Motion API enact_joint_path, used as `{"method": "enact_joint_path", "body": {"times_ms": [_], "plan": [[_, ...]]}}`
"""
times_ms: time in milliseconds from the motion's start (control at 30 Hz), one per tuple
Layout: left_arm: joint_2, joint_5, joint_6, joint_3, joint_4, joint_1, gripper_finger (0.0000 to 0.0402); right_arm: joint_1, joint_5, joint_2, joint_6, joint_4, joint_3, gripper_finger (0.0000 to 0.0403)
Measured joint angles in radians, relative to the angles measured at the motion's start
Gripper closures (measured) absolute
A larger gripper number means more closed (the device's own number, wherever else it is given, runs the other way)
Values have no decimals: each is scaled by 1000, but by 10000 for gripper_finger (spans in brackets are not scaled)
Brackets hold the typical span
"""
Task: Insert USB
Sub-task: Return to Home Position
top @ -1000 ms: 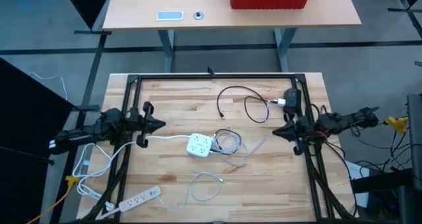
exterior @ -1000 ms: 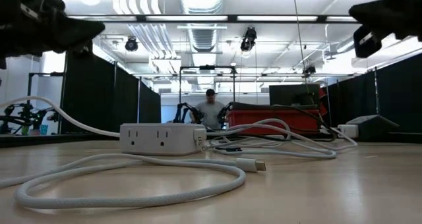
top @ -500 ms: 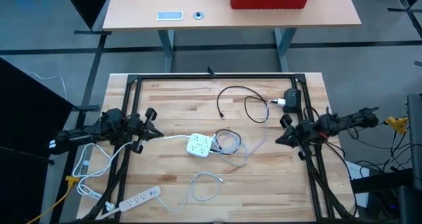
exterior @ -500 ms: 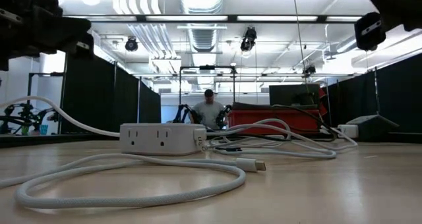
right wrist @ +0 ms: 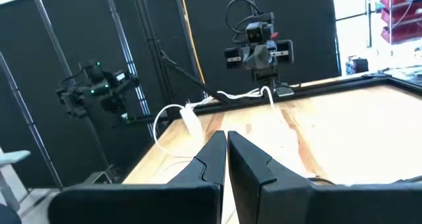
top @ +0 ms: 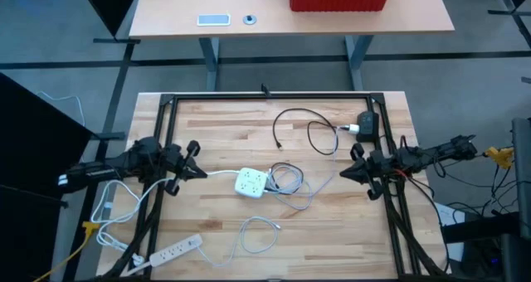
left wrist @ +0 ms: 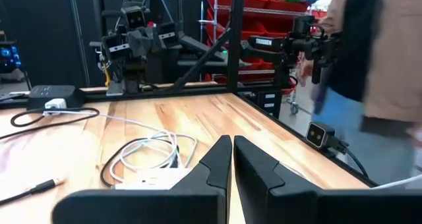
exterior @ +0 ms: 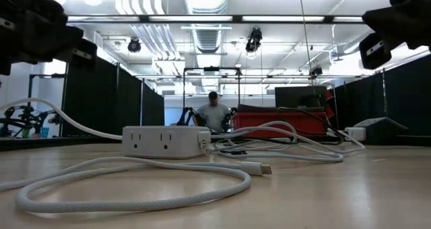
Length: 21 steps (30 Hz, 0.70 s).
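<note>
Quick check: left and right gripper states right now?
Left gripper: shut, empty, over the table's left side.
Right gripper: shut, empty, over its right side.

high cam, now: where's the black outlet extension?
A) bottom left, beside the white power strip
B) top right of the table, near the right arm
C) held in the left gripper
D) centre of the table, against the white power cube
B: the black outlet extension lies at the top right of the table, just beyond the right gripper, with a white adapter at its side.
</note>
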Motion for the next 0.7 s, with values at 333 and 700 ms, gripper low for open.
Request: {"method": "enact_joint_path", "body": {"times_ms": [333, 700], "plan": [[32, -2, 0, 0, 0, 0, 398, 0, 0, 9, 0, 2, 0, 403], [49, -2, 0, 0, 1, 0, 398, 0, -79, 13, -272, -95, 1, 403]]}}
